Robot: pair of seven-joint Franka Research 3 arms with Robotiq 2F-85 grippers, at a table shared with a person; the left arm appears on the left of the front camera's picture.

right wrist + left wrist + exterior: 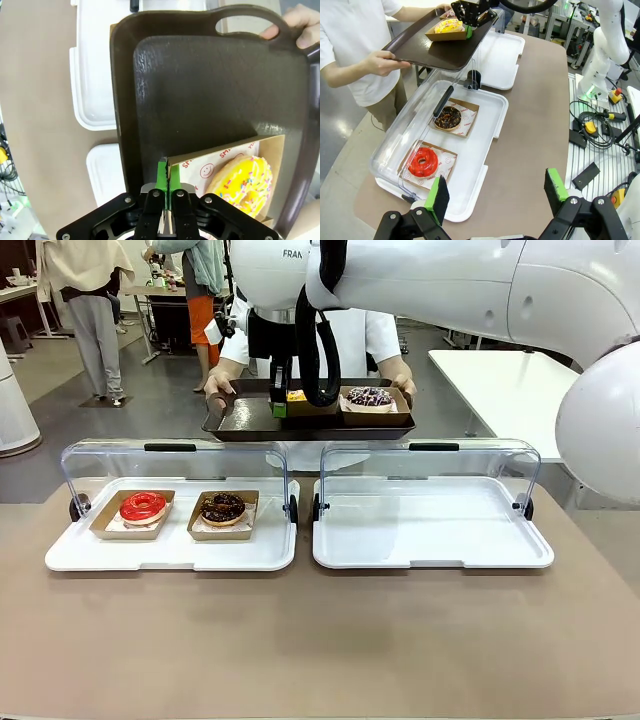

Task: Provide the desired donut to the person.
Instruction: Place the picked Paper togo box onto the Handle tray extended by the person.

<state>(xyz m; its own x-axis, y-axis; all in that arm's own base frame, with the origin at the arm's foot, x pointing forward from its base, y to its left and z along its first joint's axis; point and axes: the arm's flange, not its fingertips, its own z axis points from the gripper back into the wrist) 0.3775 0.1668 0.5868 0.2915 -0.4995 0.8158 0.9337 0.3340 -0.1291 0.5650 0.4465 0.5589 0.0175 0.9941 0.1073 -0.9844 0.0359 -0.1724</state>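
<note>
The right tool is clamped on the yellow donut's cardboard tray, lying flat.

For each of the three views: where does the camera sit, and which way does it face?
Front: between the arms, facing across the table at the person holding a tray; right arm crosses overhead.
Left wrist: high above the table, open left claw at bottom.
Right wrist: over the tray, right claw shut on the yellow donut's box.
Shared: tray.

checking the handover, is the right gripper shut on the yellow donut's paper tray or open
Shut on it: the right gripper has its green fingers pressed together on the edge of the paper tray under the yellow donut, on the brown tray.
</note>
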